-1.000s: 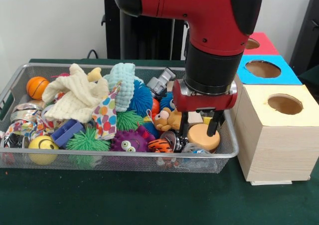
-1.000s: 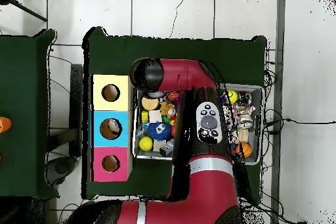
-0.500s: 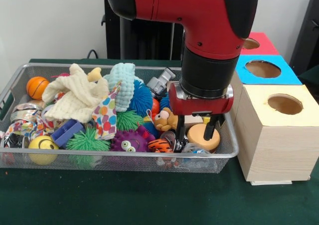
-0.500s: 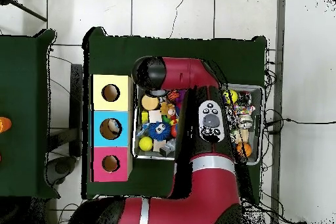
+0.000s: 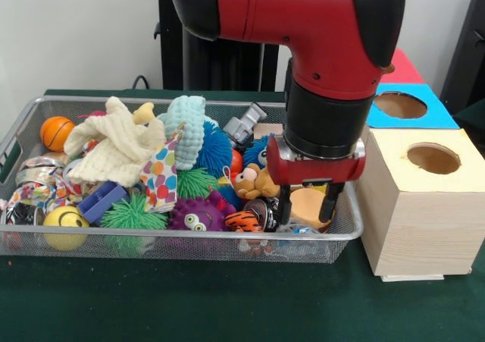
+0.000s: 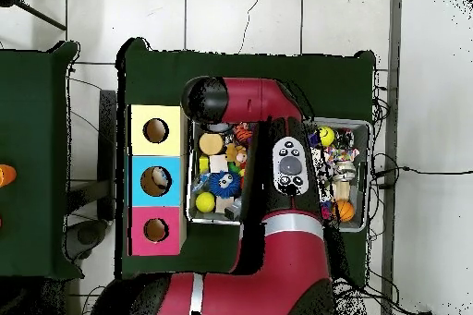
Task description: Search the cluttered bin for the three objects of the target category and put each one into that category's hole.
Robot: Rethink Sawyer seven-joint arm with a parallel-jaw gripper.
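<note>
My gripper (image 5: 307, 204) hangs low in the right end of the wire bin (image 5: 182, 237). It is open, one finger (image 5: 284, 208) on each side of a tan wooden disc (image 5: 308, 205) that lies by the bin's right wall. In the overhead view the arm hides the gripper, and the disc (image 6: 212, 143) shows beside the arm. Outside the bin stand three boxes with round holes: a yellow-topped one (image 5: 424, 205), a blue one (image 5: 409, 103) and a red one (image 5: 400, 65).
The bin is packed with toys: a cream cloth (image 5: 114, 149), an orange ball (image 5: 56, 132), a yellow smiley ball (image 5: 65, 222), a purple fuzzy monster (image 5: 195, 214), a brown bear (image 5: 254, 181) and a tiger (image 5: 244, 221) next to the disc.
The gripper swung slightly left, then back right toward the boxes and lower, so its fingers now reach further down beside the disc. The toys have not moved.
</note>
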